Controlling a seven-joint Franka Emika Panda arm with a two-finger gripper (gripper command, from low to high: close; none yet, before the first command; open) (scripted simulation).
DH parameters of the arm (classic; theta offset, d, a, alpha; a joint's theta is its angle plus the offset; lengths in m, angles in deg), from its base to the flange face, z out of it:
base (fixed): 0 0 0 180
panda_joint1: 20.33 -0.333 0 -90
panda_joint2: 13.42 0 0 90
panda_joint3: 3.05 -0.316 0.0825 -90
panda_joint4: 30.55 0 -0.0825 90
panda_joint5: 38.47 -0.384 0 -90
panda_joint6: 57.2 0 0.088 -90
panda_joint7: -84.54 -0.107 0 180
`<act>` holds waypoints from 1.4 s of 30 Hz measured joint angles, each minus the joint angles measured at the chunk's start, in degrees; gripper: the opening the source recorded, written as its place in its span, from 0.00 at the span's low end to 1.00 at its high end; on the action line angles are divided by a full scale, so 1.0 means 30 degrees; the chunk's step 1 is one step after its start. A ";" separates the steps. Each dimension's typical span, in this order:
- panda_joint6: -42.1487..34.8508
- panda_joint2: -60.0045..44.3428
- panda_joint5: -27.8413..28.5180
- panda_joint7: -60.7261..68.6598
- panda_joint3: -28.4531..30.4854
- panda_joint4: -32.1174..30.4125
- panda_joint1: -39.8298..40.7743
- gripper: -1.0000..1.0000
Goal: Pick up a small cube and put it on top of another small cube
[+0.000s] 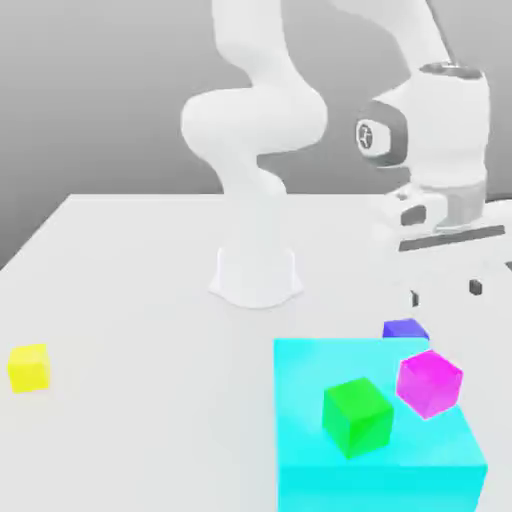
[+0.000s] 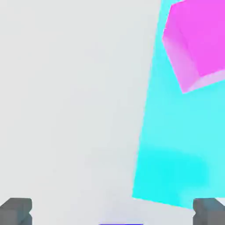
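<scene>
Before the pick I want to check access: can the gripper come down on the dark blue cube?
Probably yes. The open gripper hangs just above the dark blue cube, nothing between them; the cyan block close beside it may crowd one finger.

table (image 1: 120,290) white | block (image 1: 310,450) cyan | cubes: green (image 1: 356,416), magenta (image 1: 429,382), dark blue (image 1: 405,329) (glossy), yellow (image 1: 29,367) | arm (image 1: 255,120) white

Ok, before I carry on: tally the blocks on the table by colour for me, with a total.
Dark blue small cube: 1
Green small cube: 1
Magenta cube: 1
Yellow cube: 1
Big cyan block: 1
Total: 5
</scene>
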 joint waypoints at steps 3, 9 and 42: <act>0.1114 -0.1244 0.1007 -0.1707 -0.1138 -0.1024 -0.0102 0.50; 0.3467 -0.4318 0.6873 -0.5817 0.0664 -0.0750 -0.0301 0.50; 0.1670 -0.2001 0.7896 -0.4676 0.3646 0.0277 -0.2939 0.00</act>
